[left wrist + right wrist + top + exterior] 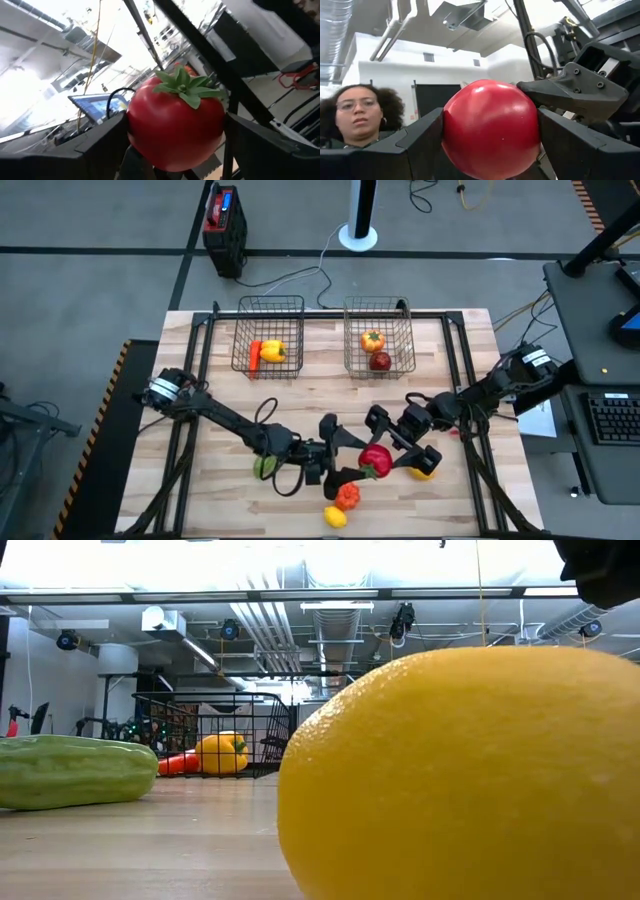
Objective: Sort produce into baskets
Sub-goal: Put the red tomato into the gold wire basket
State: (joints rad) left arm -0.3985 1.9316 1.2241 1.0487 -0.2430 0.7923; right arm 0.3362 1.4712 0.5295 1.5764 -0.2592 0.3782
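A red tomato [375, 462] with a green stalk leaf is held between both grippers over the near middle of the table. My left gripper [352, 463] comes at it from the table's left, my right gripper [398, 452] from the right. Both are shut on it. It fills the left wrist view [175, 125] and the right wrist view [490, 130]. The left basket [270, 335] holds a carrot and a yellow pepper [272, 351]. The right basket [378, 335] holds an orange-yellow fruit and a dark red apple [380, 362]. My left gripper pinches the tomato's two sides [137, 125] between its two fingers, coming from the table's left. The leafy stalk end [185, 87] faces its camera. No table shows under the tomato. My right gripper pinches the tomato's sides [452, 130] between its two fingers, from the table's right. It sees the smooth end away from the stalk. A finger [570, 90] of the left gripper shows against the tomato beside it.
A green cucumber [265, 467] lies on the table under the left arm. An orange-red piece [347, 496] and a lemon [336, 517] lie near the front edge, a yellow piece [422, 472] under the right gripper. A person [362, 117] stands beyond the table.
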